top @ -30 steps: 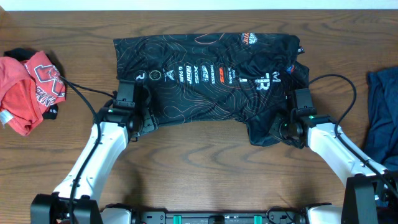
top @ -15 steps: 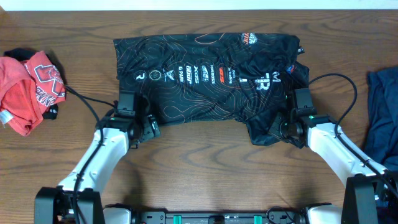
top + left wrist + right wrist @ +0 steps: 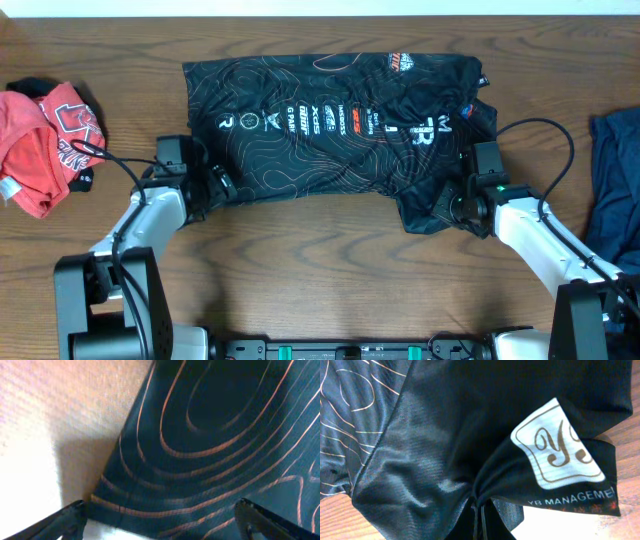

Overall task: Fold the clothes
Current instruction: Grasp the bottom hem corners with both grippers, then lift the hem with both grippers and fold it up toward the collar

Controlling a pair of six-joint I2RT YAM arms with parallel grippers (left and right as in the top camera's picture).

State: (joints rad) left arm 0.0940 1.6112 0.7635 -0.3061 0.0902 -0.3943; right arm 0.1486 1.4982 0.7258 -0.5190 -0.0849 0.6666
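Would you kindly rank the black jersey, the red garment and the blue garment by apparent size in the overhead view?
1. black jersey
2. red garment, blue garment: about alike; the frame crops the blue one.

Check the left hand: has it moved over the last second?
Yes. The left hand has shifted left at the jersey's lower-left corner, toward the red garment.

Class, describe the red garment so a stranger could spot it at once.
On the wooden table, a black jersey lies spread across the middle. Past its left end, at the table's edge, sits a crumpled red garment. Only it is red, with white print; the cloth opposite is blue.
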